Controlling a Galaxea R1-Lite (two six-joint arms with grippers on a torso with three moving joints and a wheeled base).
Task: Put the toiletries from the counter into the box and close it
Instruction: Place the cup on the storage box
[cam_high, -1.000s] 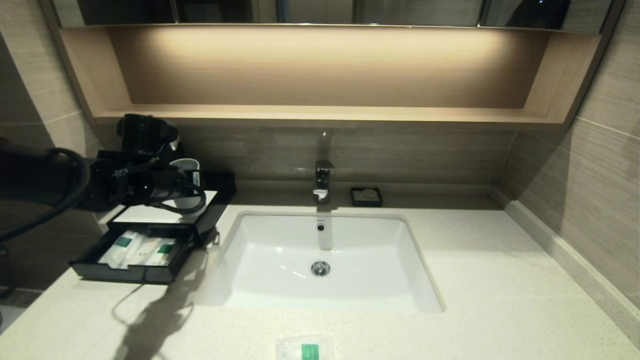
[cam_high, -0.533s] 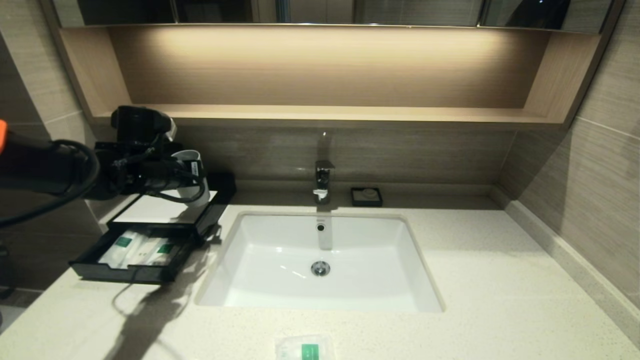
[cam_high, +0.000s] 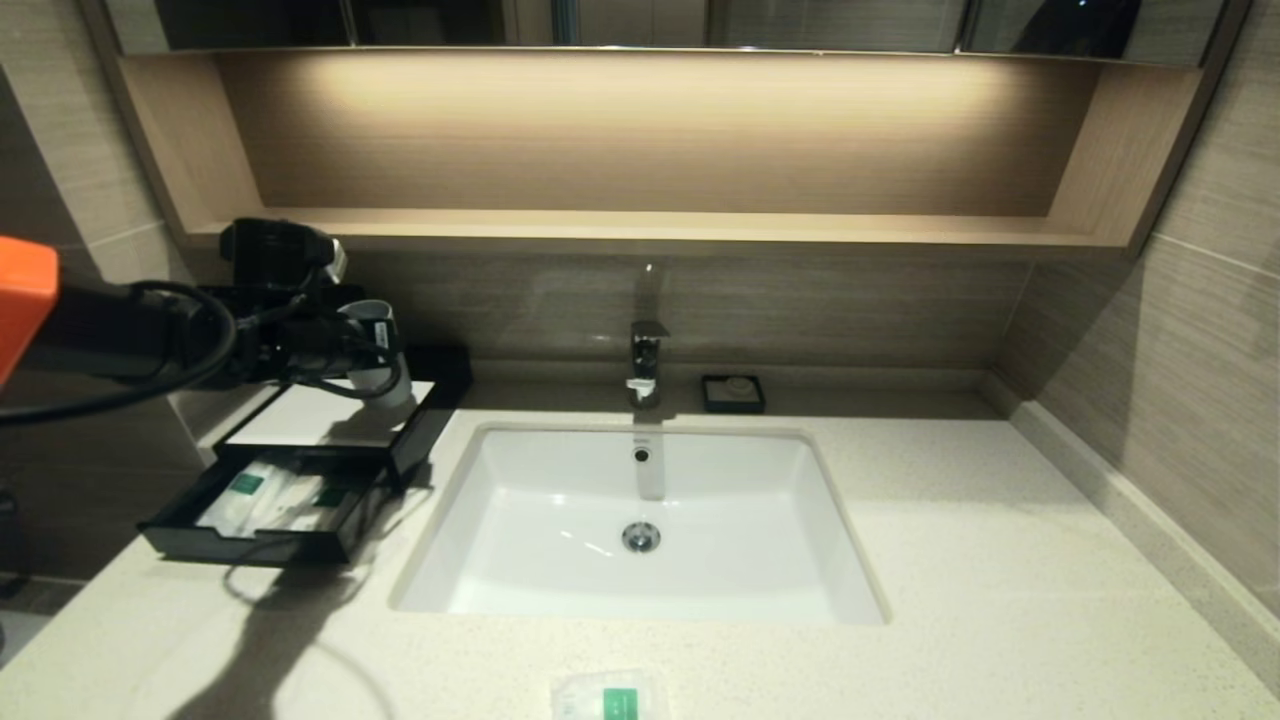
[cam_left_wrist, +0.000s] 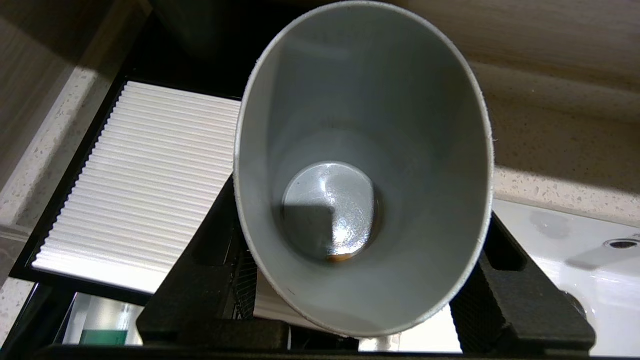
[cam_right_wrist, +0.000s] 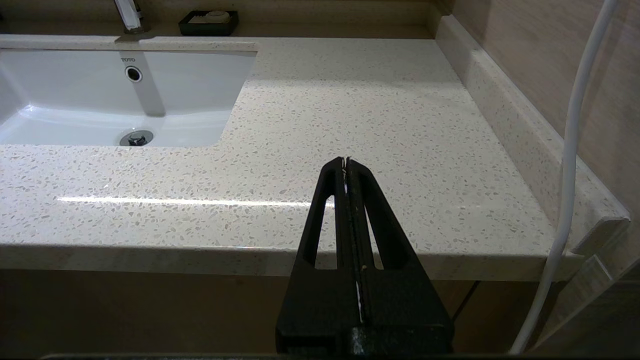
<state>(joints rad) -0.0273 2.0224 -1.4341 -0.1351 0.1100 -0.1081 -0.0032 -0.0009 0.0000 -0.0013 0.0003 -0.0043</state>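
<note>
Speckled surface (cam_high: 1000, 560) below us: left gripper (cam_left_wrist: 360, 280), clenched on the cup (cam_left_wrist: 362, 165), has shifted level over the box (cam_high: 330, 415); one packet (cam_high: 610, 697) waits far off.

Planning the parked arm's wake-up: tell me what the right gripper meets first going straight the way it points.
The right gripper, fingers shut, hangs beside the counter edge; it looks aimed across that surface toward the back ledge, though depth is unclear.

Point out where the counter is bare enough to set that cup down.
Widest bare patch: counter between sink and right wall. A narrower strip lies before the sink, holding one packet. Crowded left: box with drawer out, left gripper holding the cup above it.
</note>
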